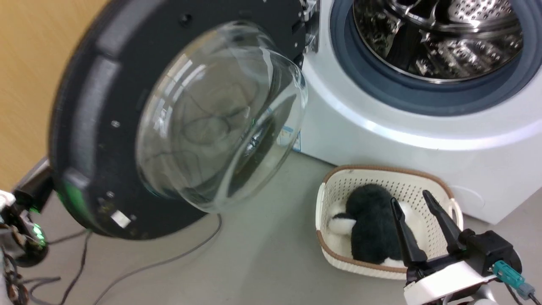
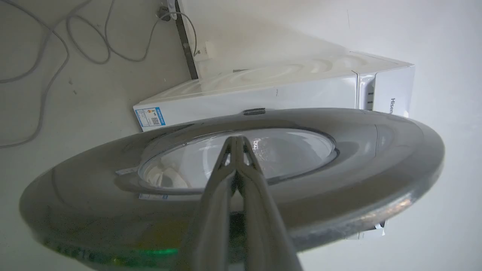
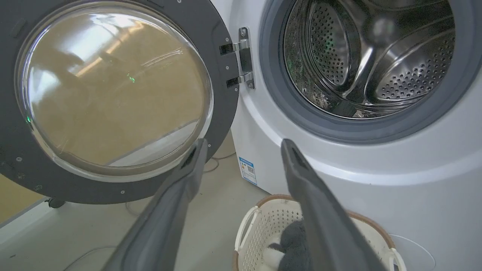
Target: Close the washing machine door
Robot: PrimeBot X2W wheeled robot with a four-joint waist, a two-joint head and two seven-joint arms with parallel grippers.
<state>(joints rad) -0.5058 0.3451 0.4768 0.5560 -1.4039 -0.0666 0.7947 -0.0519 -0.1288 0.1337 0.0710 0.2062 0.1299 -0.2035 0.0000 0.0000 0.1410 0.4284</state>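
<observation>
- Clenched tight, the left gripper (image 2: 236,137) has its two fingers pressed flat together with nothing between them.
- Straight ahead of its tips lies the grey outer face of the washing machine door (image 2: 233,177). The tips sit over the far rim of the window, but I cannot tell whether they touch it.
- That door hangs wide open, swung well away from the porthole on its metal hinge (image 3: 243,56). It is up and to the left of the right gripper's fingers, and its clear glass bowl (image 1: 220,118) bulges out on the inner side.
- Up and to the right of those fingers is the washing machine (image 1: 423,140). Its steel drum (image 1: 440,38) and grey gasket (image 1: 423,91) are fully exposed.
- Directly below the right gripper stands a cream basket (image 1: 381,169) with a dark plush toy (image 1: 372,224) inside. It sits close to the machine's front.
- Spread and holding nothing, the right gripper (image 1: 410,197) hovers above that basket, well apart from the door.
- As I judge it, the closing has hardly begun. The left gripper is placed behind the door to push, and the whole swing to the porthole and the latching are left to do.
</observation>
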